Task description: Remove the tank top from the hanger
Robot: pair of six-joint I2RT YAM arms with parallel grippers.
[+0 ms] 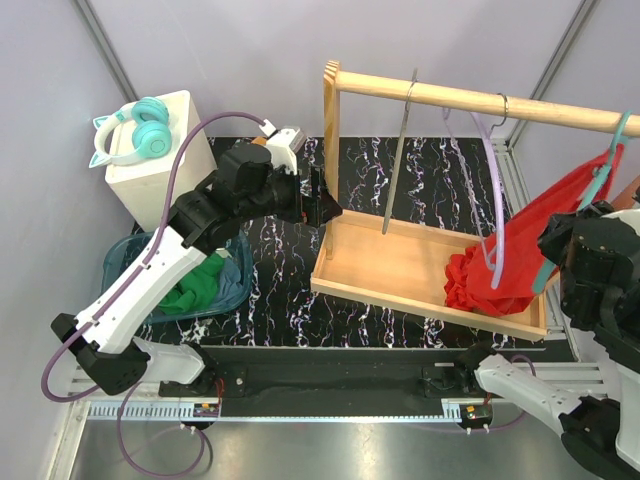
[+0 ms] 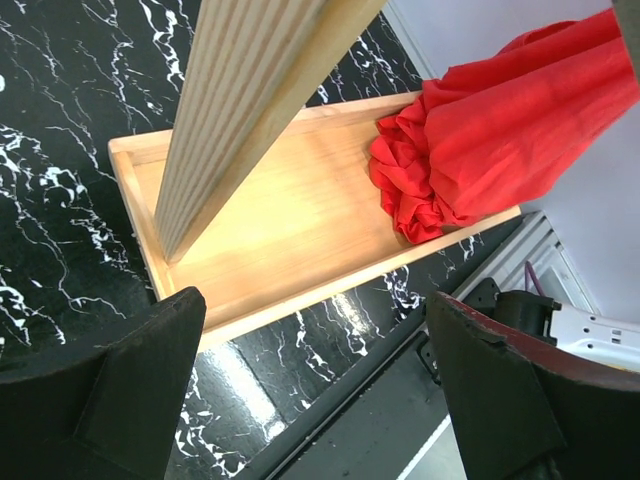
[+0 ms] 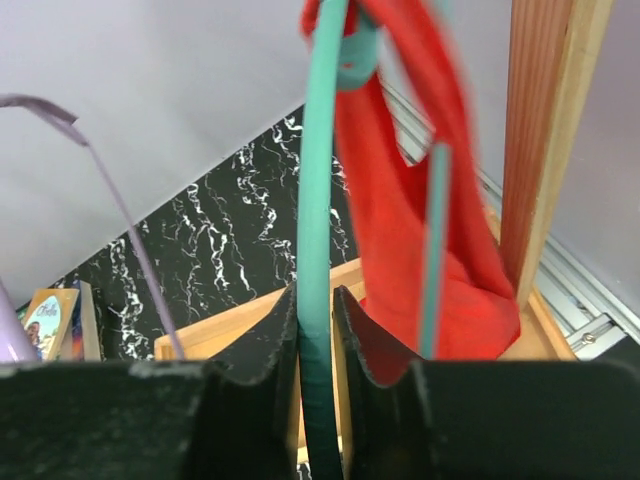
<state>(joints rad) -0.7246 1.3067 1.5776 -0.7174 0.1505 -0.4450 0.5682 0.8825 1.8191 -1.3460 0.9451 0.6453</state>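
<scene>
The red tank top (image 1: 520,255) hangs on a teal hanger (image 1: 610,165) at the right end of the wooden rail, its lower part bunched in the wooden tray (image 1: 390,270). In the right wrist view my right gripper (image 3: 315,295) is shut on the teal hanger's (image 3: 318,200) bar, with the tank top (image 3: 400,230) just behind it. My left gripper (image 1: 325,205) hovers open beside the rack's left post, holding nothing. Its wrist view shows the wide gap of the left gripper (image 2: 315,300), with the post and the tank top (image 2: 500,130) beyond.
A wooden rail (image 1: 450,97) carries an empty purple hanger (image 1: 492,180) and a grey hanger (image 1: 398,150). At the left stand a white box (image 1: 175,150) with teal headphones (image 1: 135,130) and a blue basket (image 1: 232,285) holding green cloth (image 1: 195,285).
</scene>
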